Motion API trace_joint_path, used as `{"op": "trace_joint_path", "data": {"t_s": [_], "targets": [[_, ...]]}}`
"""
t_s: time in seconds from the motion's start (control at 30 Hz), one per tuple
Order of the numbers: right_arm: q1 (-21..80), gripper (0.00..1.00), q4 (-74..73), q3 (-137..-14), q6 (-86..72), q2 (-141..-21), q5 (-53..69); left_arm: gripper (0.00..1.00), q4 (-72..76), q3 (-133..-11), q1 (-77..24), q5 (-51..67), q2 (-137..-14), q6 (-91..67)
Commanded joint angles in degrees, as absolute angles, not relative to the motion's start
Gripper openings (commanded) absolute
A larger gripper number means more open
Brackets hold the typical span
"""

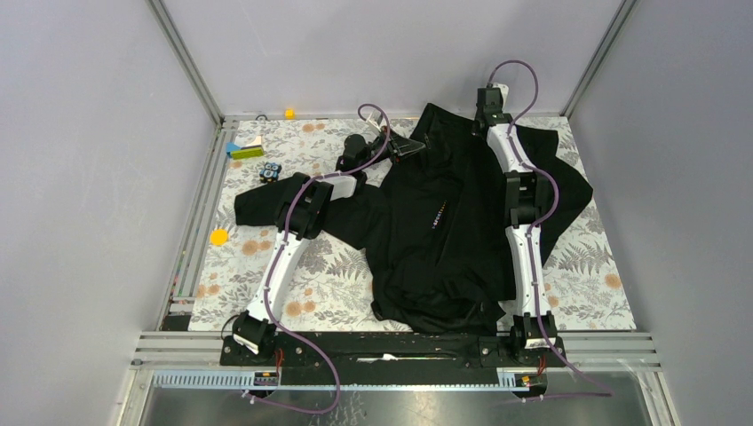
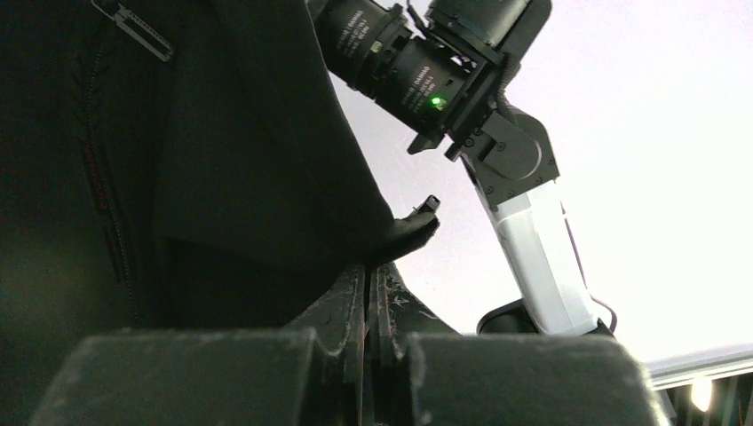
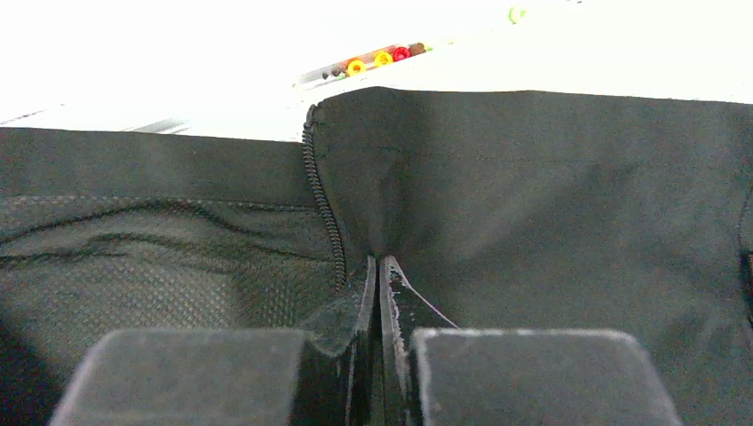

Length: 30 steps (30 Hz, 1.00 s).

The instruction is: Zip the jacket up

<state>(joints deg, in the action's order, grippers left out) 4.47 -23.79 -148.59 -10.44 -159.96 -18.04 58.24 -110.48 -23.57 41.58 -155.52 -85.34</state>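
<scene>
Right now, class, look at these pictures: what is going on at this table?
A black jacket lies spread on the floral table. The left gripper is shut on a fold of its fabric near the far end. The right gripper is shut on the fabric right beside the zipper teeth, which look unjoined there, so the zipping is not yet done.

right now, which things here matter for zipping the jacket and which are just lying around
For the job: jacket, its zipper, left hand and right hand, both shut on its fabric.
Lying about: yellow disc, green block, small yellow cube, dark toy.
</scene>
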Motion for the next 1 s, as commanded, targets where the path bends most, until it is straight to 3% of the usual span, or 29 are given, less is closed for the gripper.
{"op": "trace_joint_path", "data": {"t_s": [0.0, 0.33, 0.5, 0.73, 0.8, 0.97], "targets": [[4.7, 0.02, -22.9, -147.1, -8.9, -149.4, -15.2, 0.00, 59.2, -111.9, -23.7, 41.5, -152.7, -83.8], [4.7, 0.00, -21.8, -125.8, -2.4, -132.4, -0.8, 0.00, 59.2, -112.9, -23.7, 41.6, -153.6, -84.4], [4.6, 0.00, -14.9, -103.5, 2.2, -122.4, 17.1, 0.00, 59.6, -113.1, -23.6, 41.6, -153.9, -84.9], [4.5, 0.00, -12.7, -84.0, 4.4, -114.9, 24.9, 0.00, 59.7, -112.9, -23.3, 41.2, -154.3, -85.7], [4.5, 0.08, -11.0, -82.5, 4.2, -115.3, 26.5, 0.00, 59.3, -112.7, -23.2, 41.1, -154.3, -85.8], [4.5, 0.16, -12.8, -87.0, 3.4, -119.1, 27.1, 0.00, 58.3, -112.0, -22.8, 41.0, -153.6, -84.6]]}}
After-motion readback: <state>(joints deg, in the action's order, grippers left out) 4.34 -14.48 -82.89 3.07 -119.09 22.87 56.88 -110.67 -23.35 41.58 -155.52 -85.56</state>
